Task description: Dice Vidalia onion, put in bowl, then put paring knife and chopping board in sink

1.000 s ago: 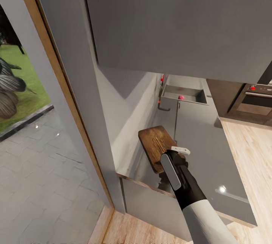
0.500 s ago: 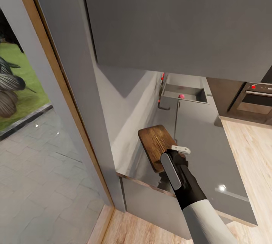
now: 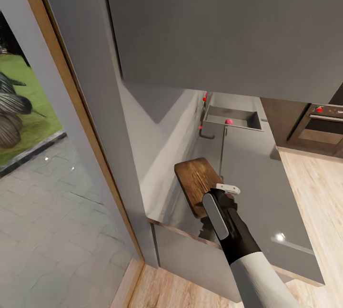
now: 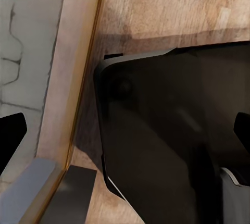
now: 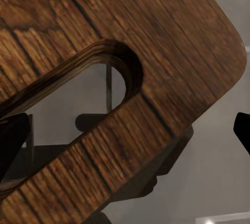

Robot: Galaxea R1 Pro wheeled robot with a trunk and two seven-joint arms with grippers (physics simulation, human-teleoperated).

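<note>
At 9 o'clock in the head view we see a paved patio (image 3: 43, 222) beyond a wooden door frame (image 3: 81, 122). At centre, the chopping board (image 3: 197, 184) is tilted up over the grey countertop (image 3: 257, 189). Our right gripper (image 3: 223, 198) sits at the board's slot-handle end — in the right wrist view, its dark fingertips (image 5: 13, 140) stand wide apart on either side of the slot, not clamped. At 1 o'clock, the sink (image 3: 233, 118) holds a small reddish object (image 3: 229, 121). The left gripper (image 4: 125, 135) is spread open over a dark panel (image 4: 156, 140) and wood floor (image 4: 172, 5).
</note>
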